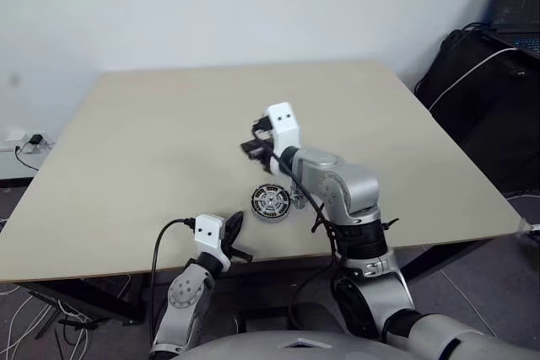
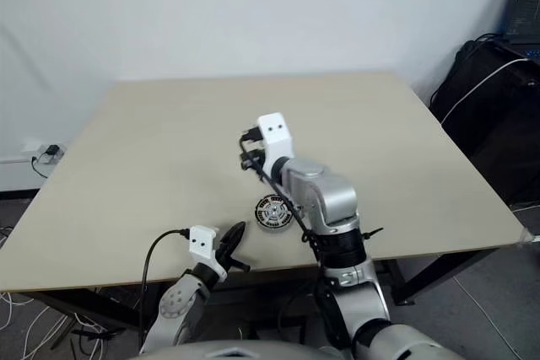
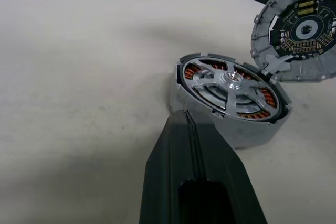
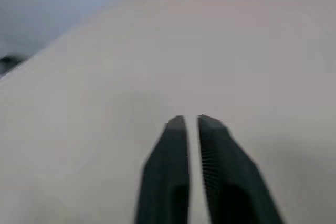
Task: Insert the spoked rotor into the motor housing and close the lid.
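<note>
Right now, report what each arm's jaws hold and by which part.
Nothing is held. The left gripper is shut and empty beside the round dark-grey copper-wound motor housing; the right gripper is slightly open and empty above the bare beige table.

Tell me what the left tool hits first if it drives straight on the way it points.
Most likely the housing, with the rotor seated inside. The shut left tool aims at its near wall. The lid leans farther back, to one side.
</note>
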